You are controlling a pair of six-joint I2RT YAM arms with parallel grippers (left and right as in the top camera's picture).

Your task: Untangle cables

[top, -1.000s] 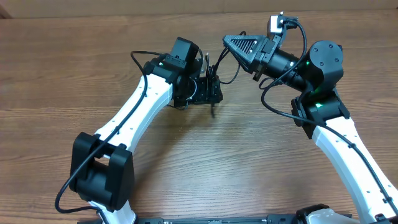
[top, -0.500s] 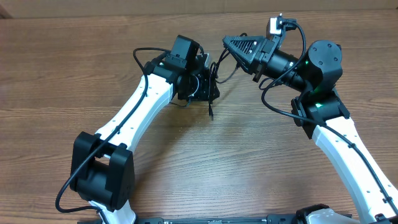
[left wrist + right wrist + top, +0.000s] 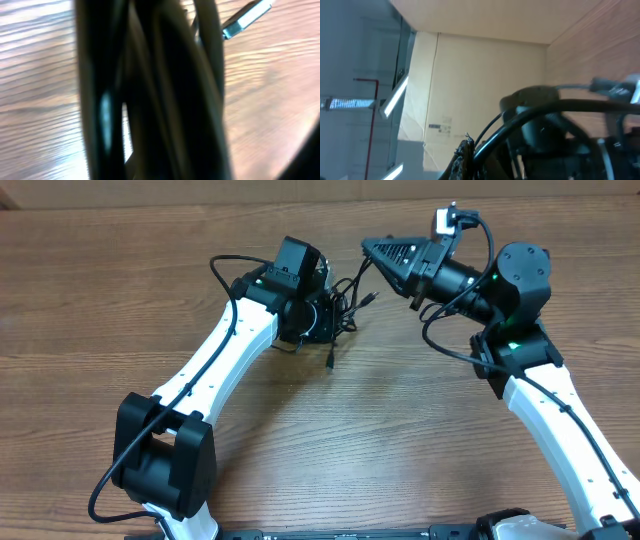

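The cables (image 3: 347,302) are a knot of thin black cords held above the table between the two arms. My left gripper (image 3: 338,318) is shut on the knot, its fingers hidden among the cords. One plug end (image 3: 328,364) hangs below it and another (image 3: 371,298) sticks out to the right. A strand rises from the knot toward my right gripper (image 3: 366,247), which is shut and empty. In the left wrist view blurred black cables (image 3: 165,100) fill the frame, with a silvery plug tip (image 3: 247,19) at top right. In the right wrist view the shut right gripper (image 3: 464,150) has a black cord (image 3: 520,122) beside it.
The wooden table (image 3: 400,450) lies under both arms. The left arm (image 3: 220,360) reaches in from the lower left and the right arm (image 3: 540,400) from the lower right. Thicker black arm cables loop beside each wrist.
My left gripper has closed from wide open onto the knot. The hanging plug end has drifted left, and another plug end has swung out to the right. The right gripper has barely moved.
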